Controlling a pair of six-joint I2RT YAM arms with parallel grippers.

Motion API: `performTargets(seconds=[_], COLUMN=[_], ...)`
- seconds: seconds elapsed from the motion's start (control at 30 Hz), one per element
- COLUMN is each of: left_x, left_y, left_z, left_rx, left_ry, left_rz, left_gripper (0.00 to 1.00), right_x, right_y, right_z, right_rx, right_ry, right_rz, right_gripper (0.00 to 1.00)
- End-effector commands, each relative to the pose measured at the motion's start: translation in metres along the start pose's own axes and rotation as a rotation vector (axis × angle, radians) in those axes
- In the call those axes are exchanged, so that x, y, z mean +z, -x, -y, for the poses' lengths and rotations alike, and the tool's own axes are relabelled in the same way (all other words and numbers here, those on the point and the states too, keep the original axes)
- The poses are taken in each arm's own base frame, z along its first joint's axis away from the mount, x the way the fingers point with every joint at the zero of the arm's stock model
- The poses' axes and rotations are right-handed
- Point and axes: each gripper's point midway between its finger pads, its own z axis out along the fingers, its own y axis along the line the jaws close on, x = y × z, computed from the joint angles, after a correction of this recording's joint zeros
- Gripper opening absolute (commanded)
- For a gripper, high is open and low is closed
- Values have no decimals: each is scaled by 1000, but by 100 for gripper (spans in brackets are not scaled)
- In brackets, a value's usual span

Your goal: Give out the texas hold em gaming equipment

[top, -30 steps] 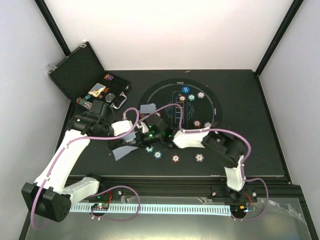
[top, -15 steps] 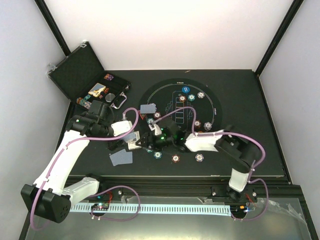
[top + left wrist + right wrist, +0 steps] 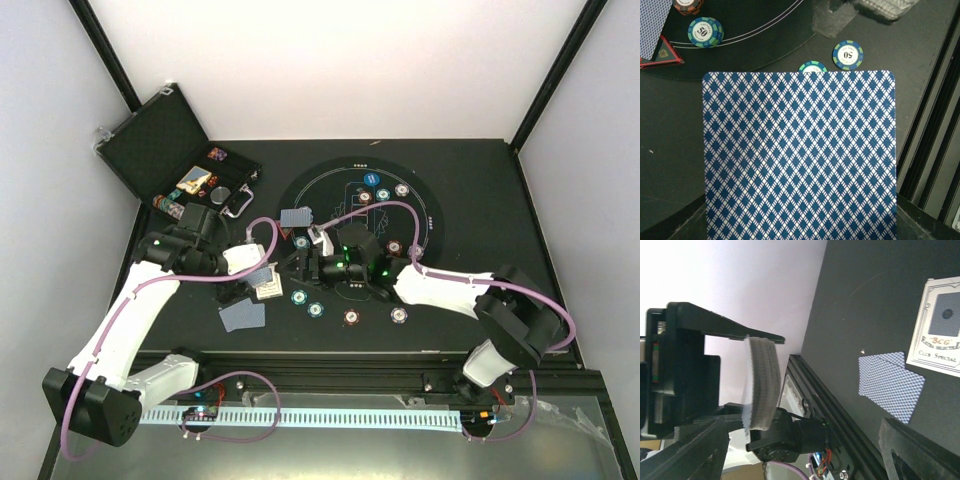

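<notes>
My left gripper (image 3: 255,276) is shut on a deck of blue-diamond-backed playing cards (image 3: 800,155), which fills the left wrist view and hides its fingers. In the right wrist view that deck (image 3: 760,385) shows edge-on between black jaws. My right gripper (image 3: 298,267) stands open and empty just right of the deck, its fingers (image 3: 920,450) wide apart. Two dealt cards (image 3: 243,316) lie at the front left, and more cards (image 3: 296,217) lie on the mat's left edge by a red triangle marker (image 3: 660,52). Poker chips (image 3: 316,308) lie along the front and on the mat.
A white printed card box (image 3: 940,335) lies flat beside the dealt cards (image 3: 890,382). The round black mat (image 3: 330,185) carries several chips (image 3: 383,194). The open black case (image 3: 160,140) stands at the back left. A black rail (image 3: 840,405) runs along the near table edge.
My right gripper has opened, left cards lying at the front left, and drawn back to the right. The left gripper has stayed shut on the deck, barely moving.
</notes>
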Motion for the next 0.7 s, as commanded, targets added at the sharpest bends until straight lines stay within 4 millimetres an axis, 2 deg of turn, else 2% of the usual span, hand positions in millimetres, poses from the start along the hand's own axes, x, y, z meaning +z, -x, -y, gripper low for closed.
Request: performTargets(seconds=[0.0, 0.2, 0.33, 0.5, 0.67], left_x=[-4, -3, -4, -6, -8], left_y=[8, 10, 12, 14, 15], left_z=[5, 6, 6, 7, 8], left_rx=[27, 28, 32, 37, 39], left_ry=[-12, -24, -25, -27, -29], left_rz=[56, 66, 73, 80, 85], left_gripper=[2, 2, 2, 2, 2], right_x=[5, 31, 45, 61, 68], right_y=[-2, -7, -9, -9, -8], right_z=[-20, -39, -40, -37, -24], right_rx=[-16, -42, -33, -11, 24], right_ry=[82, 107, 117, 129, 119], right_rz=[-24, -90, -118, -147, -154], right_gripper=[85, 86, 85, 80, 70])
